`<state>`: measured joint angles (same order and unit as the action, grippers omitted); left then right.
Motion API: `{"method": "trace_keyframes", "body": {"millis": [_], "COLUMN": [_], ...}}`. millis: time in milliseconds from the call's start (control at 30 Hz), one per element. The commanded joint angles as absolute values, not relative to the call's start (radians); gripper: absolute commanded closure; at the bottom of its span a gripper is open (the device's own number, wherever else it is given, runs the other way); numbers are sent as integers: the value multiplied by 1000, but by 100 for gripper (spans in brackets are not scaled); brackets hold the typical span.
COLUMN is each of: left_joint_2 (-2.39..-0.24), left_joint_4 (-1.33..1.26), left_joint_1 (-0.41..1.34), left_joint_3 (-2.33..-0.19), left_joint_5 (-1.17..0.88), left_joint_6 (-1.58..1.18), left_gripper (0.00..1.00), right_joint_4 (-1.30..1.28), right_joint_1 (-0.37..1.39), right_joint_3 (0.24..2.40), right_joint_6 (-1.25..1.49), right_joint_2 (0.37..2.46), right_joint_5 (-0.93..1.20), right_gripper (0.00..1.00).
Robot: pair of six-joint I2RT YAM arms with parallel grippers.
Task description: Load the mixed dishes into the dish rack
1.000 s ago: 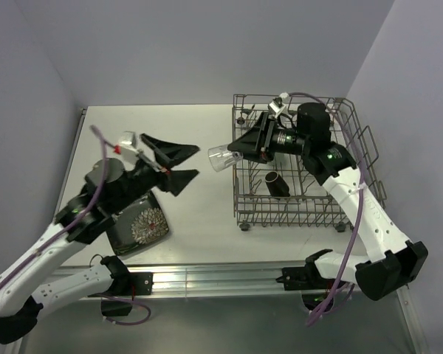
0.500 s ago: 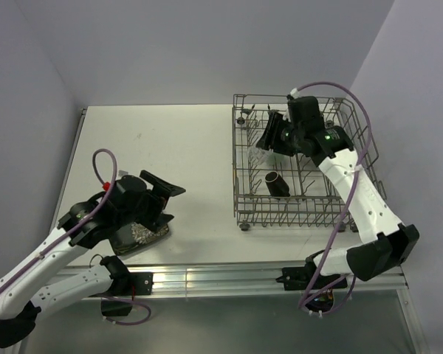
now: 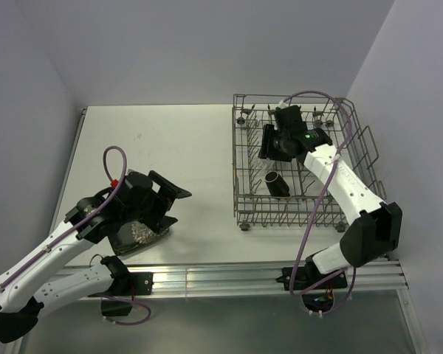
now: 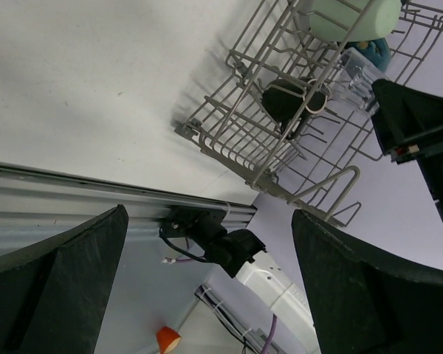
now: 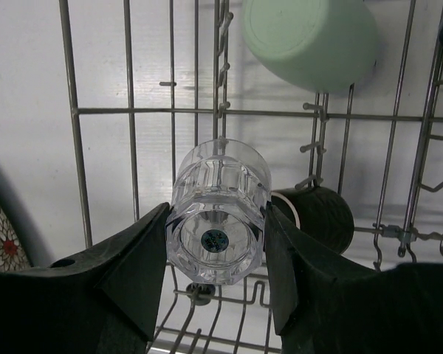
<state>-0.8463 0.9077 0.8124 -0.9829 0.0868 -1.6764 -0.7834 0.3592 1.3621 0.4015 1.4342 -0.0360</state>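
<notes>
The small glass [image 5: 218, 184] is pinched between the right fingers [image 5: 133, 273], which press against its two sides. It hangs inside the dish rack [image 3: 288, 214] just above the wires, with the pale green cup [image 5: 310, 37] beyond it and the dark mug [image 5: 317, 217] lying just beside it. Over at the near left of the table [image 3: 177, 140], the left fingers [image 3: 173, 193] are spread wide with nothing in them, well above the tabletop.
</notes>
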Motion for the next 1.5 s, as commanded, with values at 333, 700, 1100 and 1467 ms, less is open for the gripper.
{"method": "trace_keyframes", "body": {"millis": [333,700,1100,1467], "left_joint_2": [-827,-933,-1310,-1681], "left_joint_4": [945,1005,1268,1374], "left_joint_1": [813,807,764,681], "left_joint_3": [-994,-954,-1213,-1485], "left_joint_5": [77,130,438,750], "left_joint_6": [-1697,-1724,-1433,-1005], "left_gripper": [1,1,1,1], "right_joint_4": [-676,-761,-874,-974], "right_joint_1": [356,359,359,359], "right_joint_3": [1413,1437,1399,1414], "right_joint_6": [393,384,391,370], "right_joint_2": [1572,1487,1142,1052], "right_joint_5": [-6,9,141,170], "right_gripper": [95,0,0,0]}}
